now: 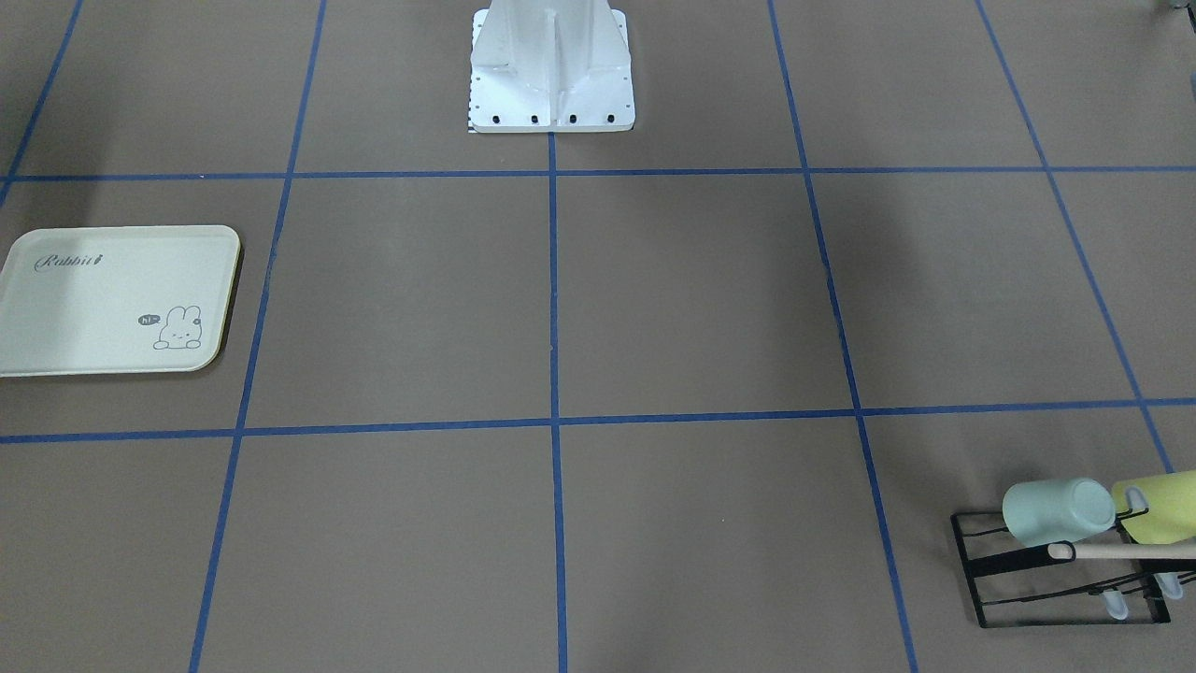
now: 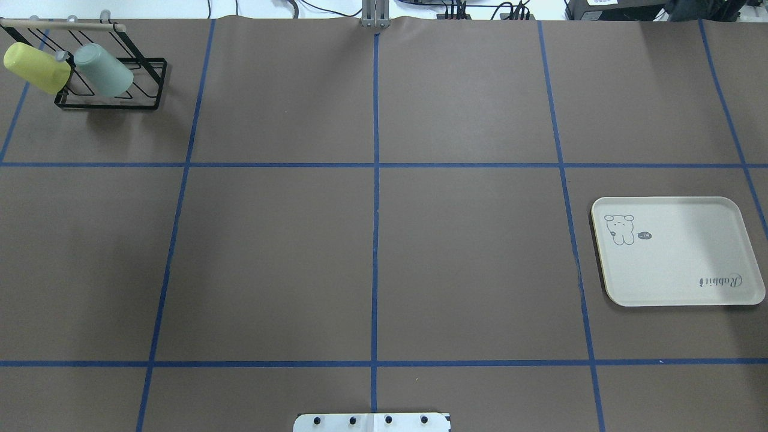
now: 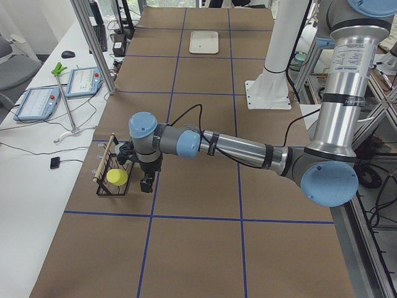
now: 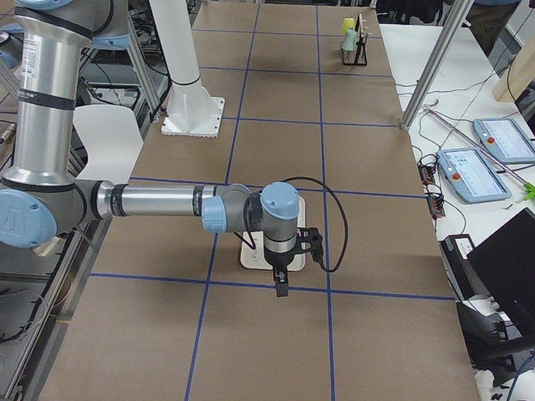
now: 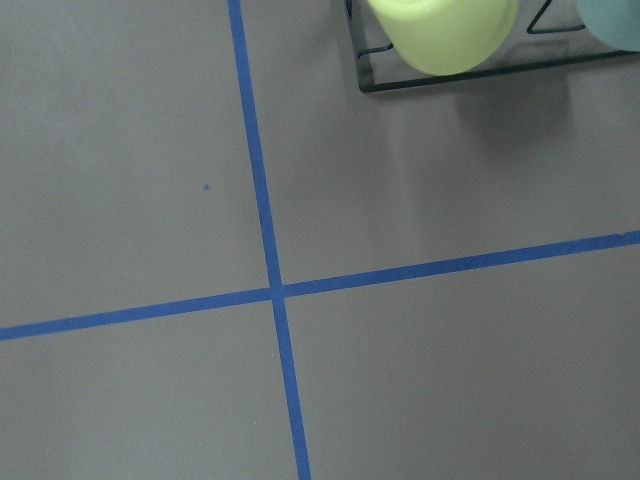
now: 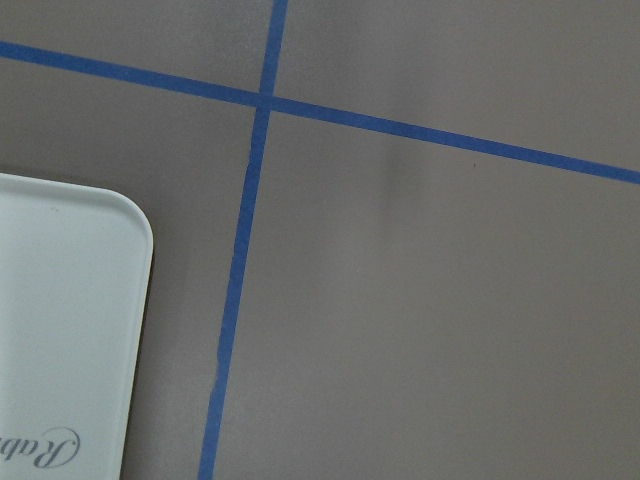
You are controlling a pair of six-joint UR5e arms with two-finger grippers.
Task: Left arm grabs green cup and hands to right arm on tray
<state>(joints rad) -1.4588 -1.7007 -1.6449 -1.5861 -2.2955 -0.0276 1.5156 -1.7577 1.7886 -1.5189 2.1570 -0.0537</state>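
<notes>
The green cup (image 1: 1056, 509) hangs mouth-down and tilted on a black wire rack (image 1: 1018, 589) at the table's far left corner; it also shows in the overhead view (image 2: 103, 70) and at the top right edge of the left wrist view (image 5: 612, 18). The tray (image 1: 93, 299) lies empty on the robot's right side (image 2: 690, 258), and its corner shows in the right wrist view (image 6: 60, 320). My left gripper (image 3: 147, 184) hangs above the table beside the rack. My right gripper (image 4: 280, 288) hangs over bare table beside the tray. I cannot tell whether either is open or shut.
A brighter yellow-green cup (image 1: 1159, 505) hangs on the same rack next to the green cup, under a wooden bar (image 1: 1121, 551). The white robot base (image 1: 551, 70) stands at the table's middle edge. Blue tape lines divide the brown table.
</notes>
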